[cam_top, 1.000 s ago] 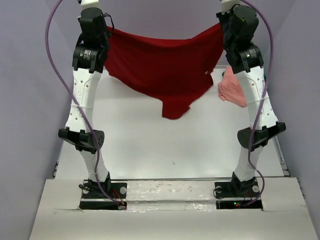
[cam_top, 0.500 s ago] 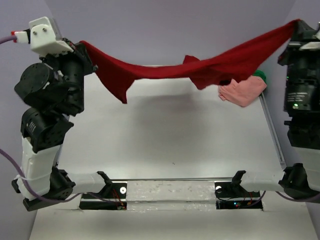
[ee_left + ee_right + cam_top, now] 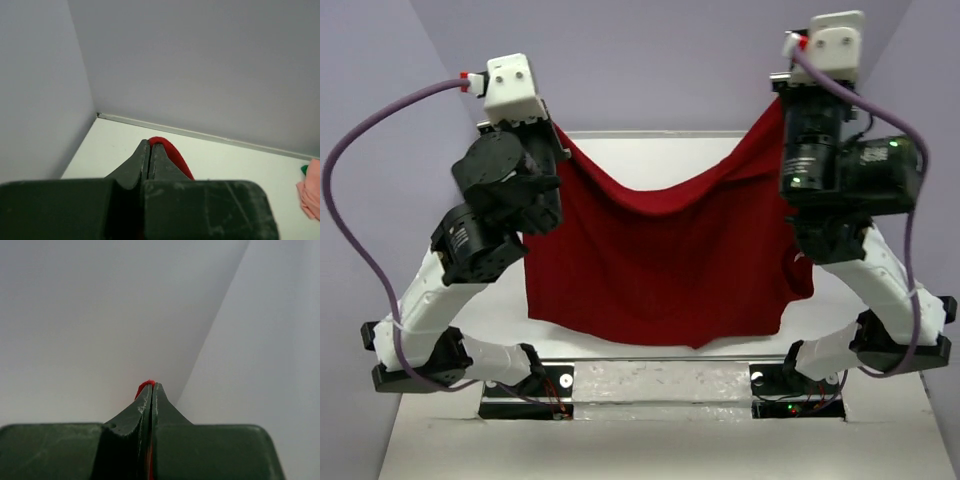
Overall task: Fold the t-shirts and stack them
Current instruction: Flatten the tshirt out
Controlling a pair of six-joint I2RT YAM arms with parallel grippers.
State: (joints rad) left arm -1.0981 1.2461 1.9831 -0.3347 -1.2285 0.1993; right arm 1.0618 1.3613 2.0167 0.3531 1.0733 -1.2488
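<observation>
The dark red t-shirt (image 3: 660, 265) hangs spread like a sheet between both grippers, its top edge sagging in the middle and its lower hem near the table's front edge. My left gripper (image 3: 552, 135) is shut on its upper left corner; red cloth (image 3: 172, 155) shows at the closed tips (image 3: 150, 142). My right gripper (image 3: 782, 100) is shut on the upper right corner, with a bit of red (image 3: 144, 386) at its tips (image 3: 151, 385). The salmon pink shirt (image 3: 310, 195) lies at the far right with a green shirt edge (image 3: 304, 170) beside it. Both are mostly hidden in the top view.
The white table (image 3: 650, 160) lies under the hanging shirt, closed in by grey-lilac walls (image 3: 200, 65) at the back and both sides. Both arms' elbows (image 3: 480, 250) stand out wide near the side walls. The arm bases (image 3: 530, 385) sit at the near edge.
Both arms have swung in from a wide stretch and pulled towards the near edge. The red shirt, pulled taut half a second ago, now hangs down as a flat sheet, covering the middle of the table in the top view.
</observation>
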